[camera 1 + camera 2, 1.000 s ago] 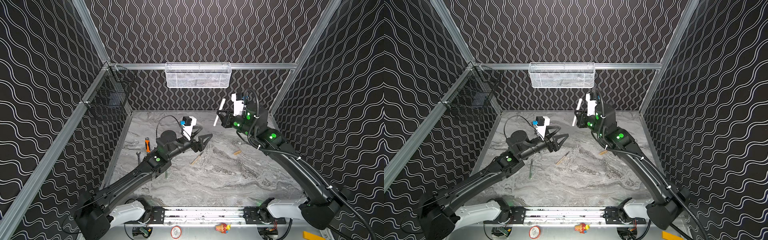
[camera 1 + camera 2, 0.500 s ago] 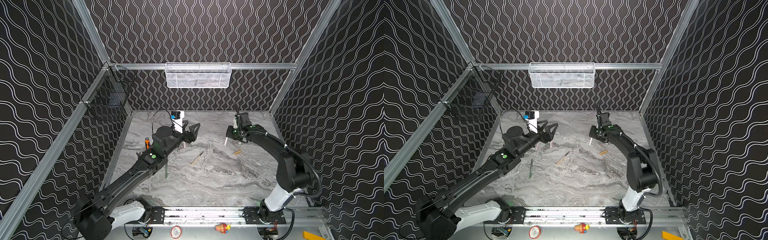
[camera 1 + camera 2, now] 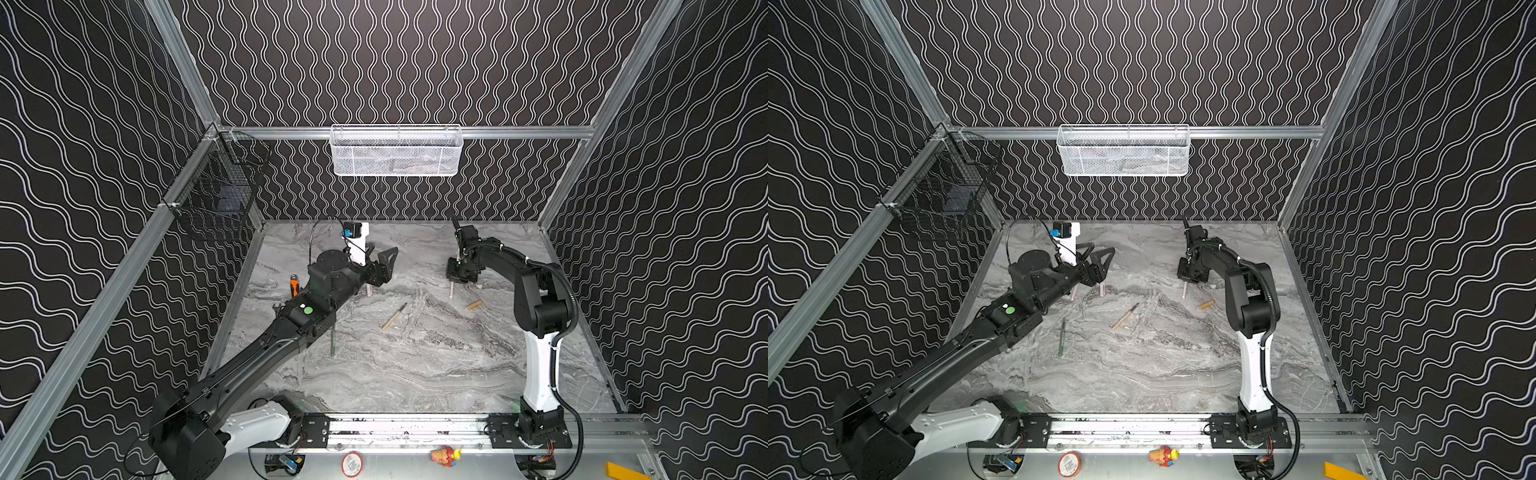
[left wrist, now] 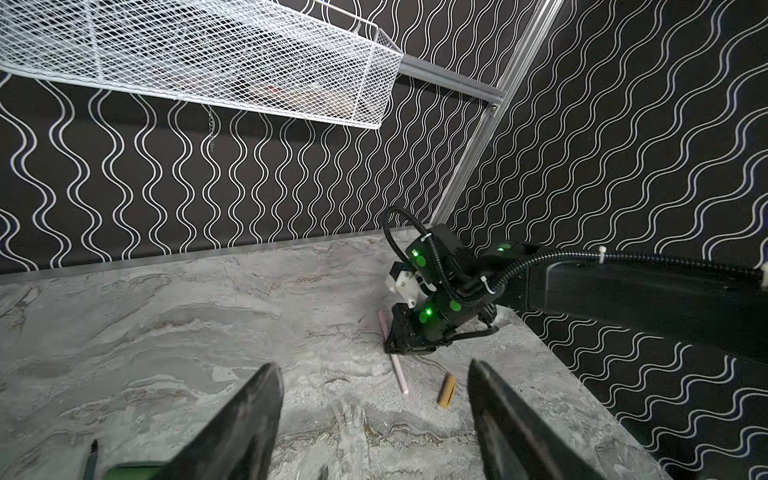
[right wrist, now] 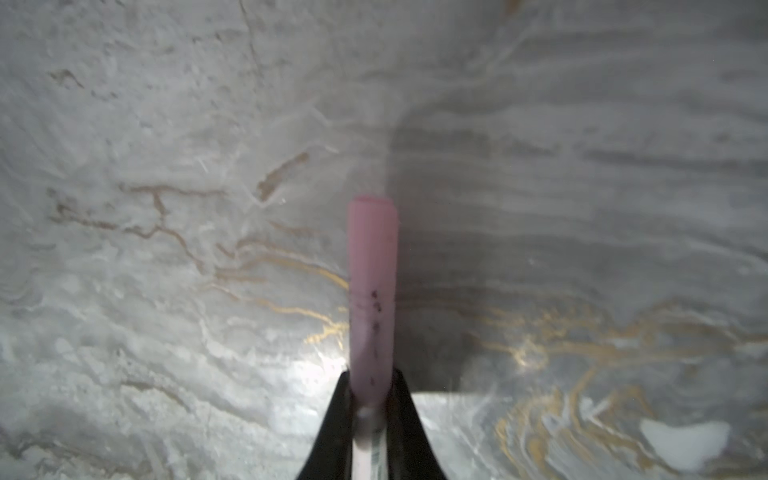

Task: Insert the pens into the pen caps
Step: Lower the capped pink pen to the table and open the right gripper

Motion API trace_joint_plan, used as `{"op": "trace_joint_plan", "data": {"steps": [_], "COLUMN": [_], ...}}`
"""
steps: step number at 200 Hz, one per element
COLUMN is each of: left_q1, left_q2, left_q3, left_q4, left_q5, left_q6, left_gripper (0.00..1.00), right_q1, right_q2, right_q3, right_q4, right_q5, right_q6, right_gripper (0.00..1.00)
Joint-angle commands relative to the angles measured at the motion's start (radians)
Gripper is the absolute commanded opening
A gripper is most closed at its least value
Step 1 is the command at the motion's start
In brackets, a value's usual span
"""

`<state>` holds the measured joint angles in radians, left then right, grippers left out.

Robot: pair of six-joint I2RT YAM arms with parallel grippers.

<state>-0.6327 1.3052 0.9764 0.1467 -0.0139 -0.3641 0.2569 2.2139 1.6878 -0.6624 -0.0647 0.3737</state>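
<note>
My right gripper [image 3: 456, 279] [image 3: 1187, 279] is down at the table on the far right, shut on a pale pink pen [image 5: 372, 286] [image 4: 399, 372] that lies low along the marble. Its blunt end sticks out past the fingers [image 5: 332, 424]. A tan cap [image 3: 474, 305] [image 4: 447, 390] lies just beside it. My left gripper [image 3: 380, 255] [image 4: 374, 419] hovers open at the far left with nothing between its fingers. Below it are two short pink pieces [image 3: 1101, 289] [image 3: 1074, 293], partly hidden by the arm. A tan pen [image 3: 394, 316] lies mid-table and a green pen [image 3: 1062, 338] nearer the left arm.
An orange-handled tool [image 3: 294, 286] lies by the left wall behind my left arm. A white mesh basket [image 3: 397, 151] hangs on the back wall and a black wire basket [image 3: 216, 199] on the left wall. Bare marble table [image 3: 415, 365] stretches toward the front.
My right arm came down from mid-air with the pink pen and now holds it at the table, far right. My left gripper drew back toward the far left, still open.
</note>
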Motion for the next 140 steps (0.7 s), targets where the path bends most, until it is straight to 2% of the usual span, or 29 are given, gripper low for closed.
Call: {"op": "trace_joint_plan", "data": {"steps": [1,34,67,105,140], "left_q1": [0.009,0.031,0.062,0.073,0.071], "left_q2": [0.003,0.005,0.028,0.040,0.019], "left_q3": [0.007,0.011,0.036,0.097,0.037], "left_q4": [0.027,0.025,0.009,-0.073,-0.041], "left_q5": [0.040,0.051,0.114,0.055,0.028], "left_q6": [-0.002,-0.005,-0.002,0.048,0.096], "left_gripper": [0.73,0.73,0.74,0.75,0.77], "right_q1": [-0.002,-0.002,-0.002,0.002,0.021], "right_q2": [0.047,0.072,0.018,-0.065,-0.214], "right_q3": [0.038,0.052,0.032,0.042,-0.004], "right_q4": [-0.064,-0.087,-0.096,-0.119,-0.083], "right_q5": [0.035,0.043,0.056,0.049,0.004], "right_q6": [-0.014,-0.013,0.011,0.025,0.024], "right_gripper": [0.13,0.18,0.27,0.31,0.37]}}
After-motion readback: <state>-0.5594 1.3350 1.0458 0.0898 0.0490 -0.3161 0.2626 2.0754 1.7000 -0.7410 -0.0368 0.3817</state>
